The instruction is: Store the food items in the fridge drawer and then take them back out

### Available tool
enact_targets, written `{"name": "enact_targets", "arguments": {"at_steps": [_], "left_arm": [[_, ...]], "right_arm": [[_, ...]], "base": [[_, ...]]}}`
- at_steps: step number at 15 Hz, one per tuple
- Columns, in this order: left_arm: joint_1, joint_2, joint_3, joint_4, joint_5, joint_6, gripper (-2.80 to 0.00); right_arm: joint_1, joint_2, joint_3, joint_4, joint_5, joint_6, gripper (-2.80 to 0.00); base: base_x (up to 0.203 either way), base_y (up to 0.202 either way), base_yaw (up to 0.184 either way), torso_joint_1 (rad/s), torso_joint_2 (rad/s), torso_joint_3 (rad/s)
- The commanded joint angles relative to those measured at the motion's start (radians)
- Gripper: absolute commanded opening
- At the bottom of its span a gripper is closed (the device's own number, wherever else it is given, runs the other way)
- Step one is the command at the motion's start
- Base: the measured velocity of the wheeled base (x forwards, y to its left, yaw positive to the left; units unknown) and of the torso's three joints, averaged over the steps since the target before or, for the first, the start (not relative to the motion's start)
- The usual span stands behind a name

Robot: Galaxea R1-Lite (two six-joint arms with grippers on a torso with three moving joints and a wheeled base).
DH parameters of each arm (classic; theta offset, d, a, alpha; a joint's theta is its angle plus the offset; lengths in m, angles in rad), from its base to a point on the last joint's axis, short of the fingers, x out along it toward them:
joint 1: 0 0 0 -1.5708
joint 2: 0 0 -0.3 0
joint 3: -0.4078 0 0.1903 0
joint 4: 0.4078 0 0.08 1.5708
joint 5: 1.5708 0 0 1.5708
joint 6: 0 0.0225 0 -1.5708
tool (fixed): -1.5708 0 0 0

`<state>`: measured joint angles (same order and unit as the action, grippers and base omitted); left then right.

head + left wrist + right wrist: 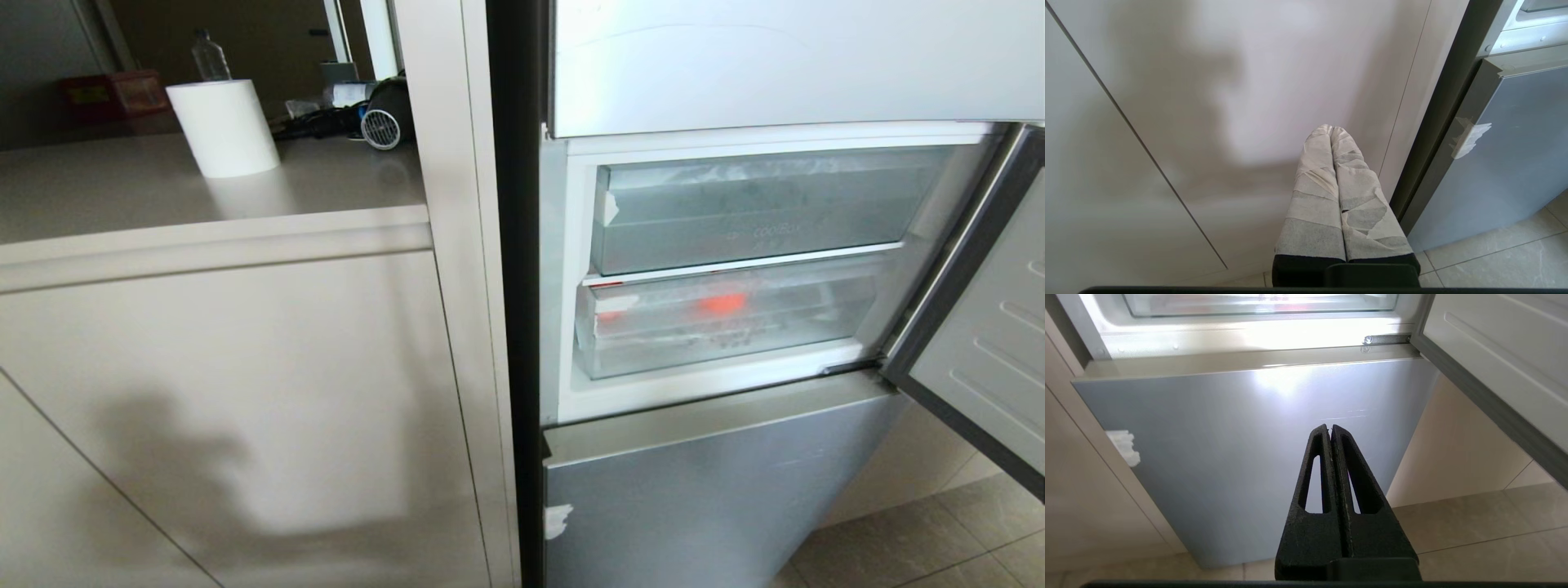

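The fridge drawer (735, 347) is the lower clear bin in the open middle compartment, and it sits pushed in. Through its frosted front the food items show only as an orange-red blur (722, 304) and a fainter reddish patch (612, 317); their shapes are hidden. Neither arm shows in the head view. My left gripper (1331, 130), its fingers wrapped in pale tape, is shut and empty, low in front of the beige cabinet beside the fridge. My right gripper (1329, 428), black, is shut and empty, low before the lower grey-blue door panel (1249, 449).
Above the drawer sits the clear "coolBox" bin (759, 212). The compartment's door (980, 343) stands open at the right. The left counter (122, 196) holds a white paper roll (222, 126), a bottle (209, 55) and dark clutter. Tiled floor (922, 539) lies below.
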<state>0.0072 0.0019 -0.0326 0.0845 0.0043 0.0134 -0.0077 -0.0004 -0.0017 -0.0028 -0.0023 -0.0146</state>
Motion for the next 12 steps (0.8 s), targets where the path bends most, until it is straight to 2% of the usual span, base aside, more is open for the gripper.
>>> {"name": "enact_targets", "arguments": {"at_steps": [1, 6, 12], "left_arm": [[0.0, 0.0, 0.0, 0.0, 0.0, 0.0, -2.8], [0.0, 0.0, 0.0, 0.0, 0.0, 0.0, -2.8], [0.0, 0.0, 0.0, 0.001, 0.0, 0.0, -2.8]], "right_arm": [[0.0, -0.001, 0.0, 0.0, -0.001, 0.004, -2.8], [0.0, -0.001, 0.0, 0.0, 0.001, 0.002, -2.8], [0.0, 0.0, 0.0, -0.002, 0.001, 0.004, -2.8]], "base": [[0.0, 0.0, 0.0, 0.0, 0.0, 0.0], [0.001, 0.004, -0.029, 0.001, 0.0, 0.001], [0.002, 0.007, -0.171, 0.002, 0.0, 0.001]]}}
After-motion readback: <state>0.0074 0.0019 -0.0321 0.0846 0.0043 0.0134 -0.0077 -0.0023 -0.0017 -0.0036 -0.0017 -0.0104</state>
